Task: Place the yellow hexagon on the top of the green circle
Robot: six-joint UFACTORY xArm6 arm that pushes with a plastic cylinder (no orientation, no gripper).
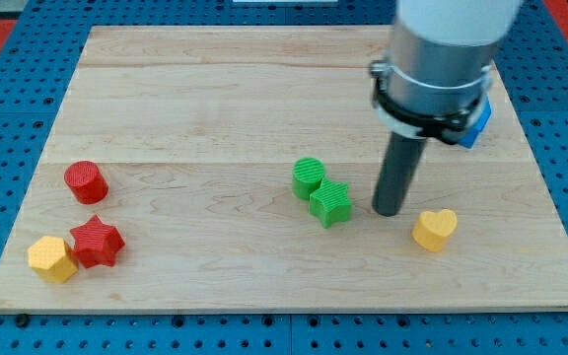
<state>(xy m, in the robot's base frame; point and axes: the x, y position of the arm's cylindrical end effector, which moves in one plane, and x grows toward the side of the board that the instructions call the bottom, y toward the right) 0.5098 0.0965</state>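
Board (264,99): two yellow blocks (51,258)

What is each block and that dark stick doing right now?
Yellow hexagon: flat, touching red star.
Red star: flat, beside the hexagon.
Red cylinder: standing alone.
Green circle: touching green star.
Green star: against the circle.
Yellow heart: alone.
My tip: between green star and heart, touching neither.

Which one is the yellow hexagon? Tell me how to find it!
Look at the wooden board's bottom-left corner in the view. Three blocks cluster there: a red circle, a red star and the yellow hexagon, touching the star's left. It is the only yellow one there; the yellow heart lies far right.
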